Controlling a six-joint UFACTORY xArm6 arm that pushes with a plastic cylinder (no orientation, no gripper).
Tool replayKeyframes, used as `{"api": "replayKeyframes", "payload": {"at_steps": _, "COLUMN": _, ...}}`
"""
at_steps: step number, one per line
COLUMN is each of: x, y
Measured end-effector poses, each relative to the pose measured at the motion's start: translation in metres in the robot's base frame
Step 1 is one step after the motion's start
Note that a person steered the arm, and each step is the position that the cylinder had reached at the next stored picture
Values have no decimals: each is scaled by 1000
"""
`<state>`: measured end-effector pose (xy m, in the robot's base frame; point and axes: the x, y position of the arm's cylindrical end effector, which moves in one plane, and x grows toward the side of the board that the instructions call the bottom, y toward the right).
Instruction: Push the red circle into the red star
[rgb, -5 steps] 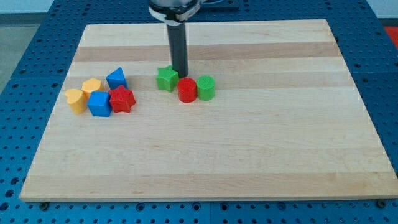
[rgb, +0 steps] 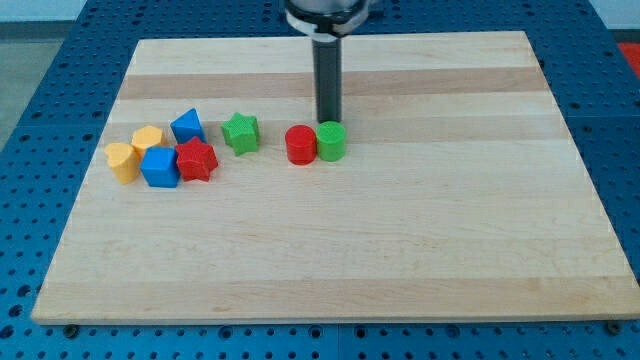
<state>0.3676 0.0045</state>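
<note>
The red circle (rgb: 300, 144) stands near the board's middle and touches the green circle (rgb: 332, 141) on its right. The red star (rgb: 197, 159) lies well to its left, in the cluster at the view's left. A green star (rgb: 241, 132) lies between the red circle and the red star, slightly higher in the view. My tip (rgb: 328, 122) is just above the green circle, up and to the right of the red circle, and apart from the red circle.
Around the red star sit a blue cube (rgb: 159, 167), a blue triangular block (rgb: 187, 126) and two yellow blocks (rgb: 148, 138) (rgb: 122, 160). The wooden board (rgb: 400, 250) rests on a blue perforated table.
The green star has shifted left, away from the red circle. My tip has moved right, from beside the green star to above the green circle. The red circle has stayed put.
</note>
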Motion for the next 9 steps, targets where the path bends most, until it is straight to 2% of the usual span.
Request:
{"api": "replayKeyframes", "payload": {"at_steps": 2, "x": 26, "y": 29}}
{"api": "replayKeyframes", "payload": {"at_steps": 3, "x": 26, "y": 23}}
{"api": "replayKeyframes", "payload": {"at_steps": 5, "x": 38, "y": -13}}
{"api": "replayKeyframes", "payload": {"at_steps": 7, "x": 70, "y": -35}}
{"api": "replayKeyframes", "payload": {"at_steps": 9, "x": 77, "y": -80}}
